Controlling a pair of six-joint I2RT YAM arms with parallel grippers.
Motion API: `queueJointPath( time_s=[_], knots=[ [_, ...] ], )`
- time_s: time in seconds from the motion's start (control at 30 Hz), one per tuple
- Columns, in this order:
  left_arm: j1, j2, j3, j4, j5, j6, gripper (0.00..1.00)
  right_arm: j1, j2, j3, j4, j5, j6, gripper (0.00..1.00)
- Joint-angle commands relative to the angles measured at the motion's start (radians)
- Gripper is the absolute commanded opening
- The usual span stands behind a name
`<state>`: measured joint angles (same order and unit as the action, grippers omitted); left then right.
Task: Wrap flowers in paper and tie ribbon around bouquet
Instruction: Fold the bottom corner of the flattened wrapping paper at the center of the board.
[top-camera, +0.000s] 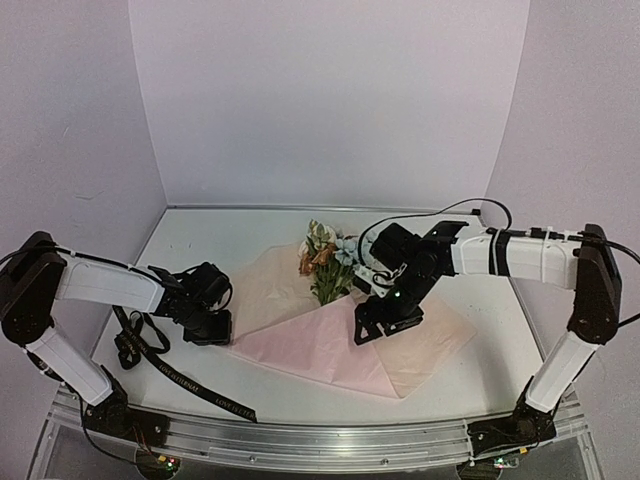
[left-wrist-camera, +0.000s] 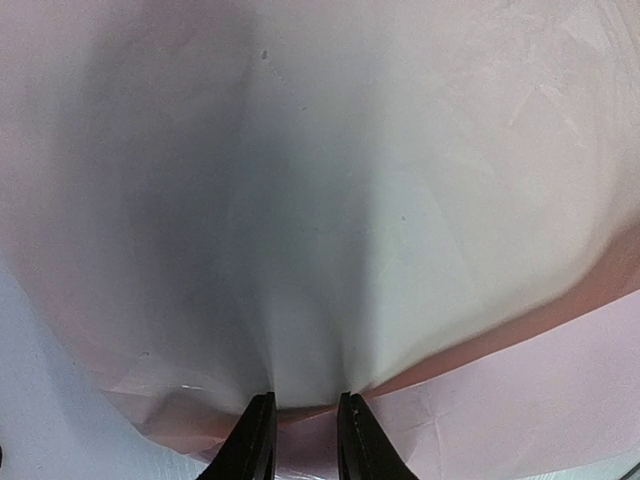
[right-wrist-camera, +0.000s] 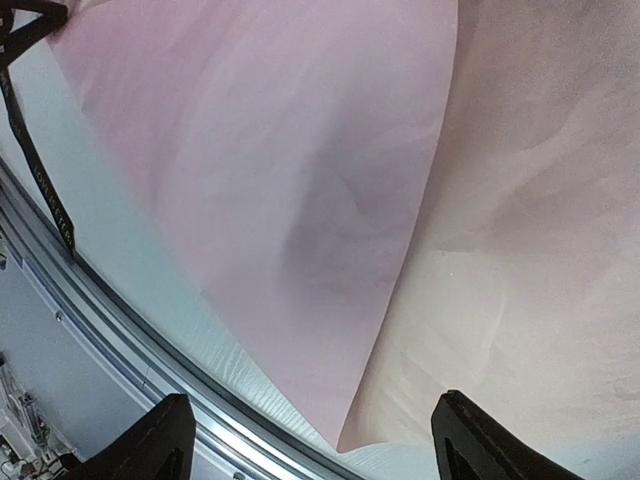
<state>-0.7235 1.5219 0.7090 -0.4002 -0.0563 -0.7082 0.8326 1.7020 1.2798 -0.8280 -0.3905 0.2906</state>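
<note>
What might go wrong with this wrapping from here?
The left hand pinches the thin paper by its edge, so a hard pull might tear it. Lifting that side might shift the flowers lying on it. The ribbon lies close to that hand and might get dragged.

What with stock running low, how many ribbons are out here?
1. The ribbon lies on the near-left of the table, beside the left gripper. Another could be hidden under the paper.
</note>
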Motion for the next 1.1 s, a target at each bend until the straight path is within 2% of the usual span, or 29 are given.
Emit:
queueJointPath(
  time_s=[0.0, 0.1, 0.23, 0.4, 0.47, 0.53, 0.73, 1.07],
  knots=[
    [0.002, 0.002, 0.001, -0.005, -0.004, -0.009, 0.23, -0.007, 0.023, -0.022, 0.081, -0.034, 0.064, 0.8],
    [0.002, -0.005, -0.001, -0.012, -0.005, -0.012, 0.23, -0.009, 0.048, -0.041, 0.119, -0.035, 0.086, 0.74],
    [0.002, -0.018, -0.007, -0.019, -0.006, -0.017, 0.23, -0.013, 0.091, -0.033, 0.137, -0.056, 0.109, 0.61],
    [0.002, -0.029, -0.013, -0.027, -0.004, -0.021, 0.23, -0.021, 0.1, -0.053, 0.168, -0.053, 0.132, 0.58],
    [0.003, -0.033, -0.015, -0.028, -0.003, -0.023, 0.23, -0.023, 0.101, -0.058, 0.174, -0.057, 0.14, 0.53],
    [0.002, -0.034, -0.016, -0.031, -0.002, -0.026, 0.23, -0.026, 0.103, -0.06, 0.177, -0.062, 0.146, 0.43],
    [0.001, -0.055, -0.042, -0.011, 0.024, -0.045, 0.23, -0.03, 0.124, -0.001, 0.168, -0.058, 0.143, 0.01],
    [-0.022, -0.177, -0.09, 0.004, 0.053, -0.126, 0.25, -0.051, 0.279, 0.311, -0.069, 0.014, -0.071, 0.0]
  ],
)
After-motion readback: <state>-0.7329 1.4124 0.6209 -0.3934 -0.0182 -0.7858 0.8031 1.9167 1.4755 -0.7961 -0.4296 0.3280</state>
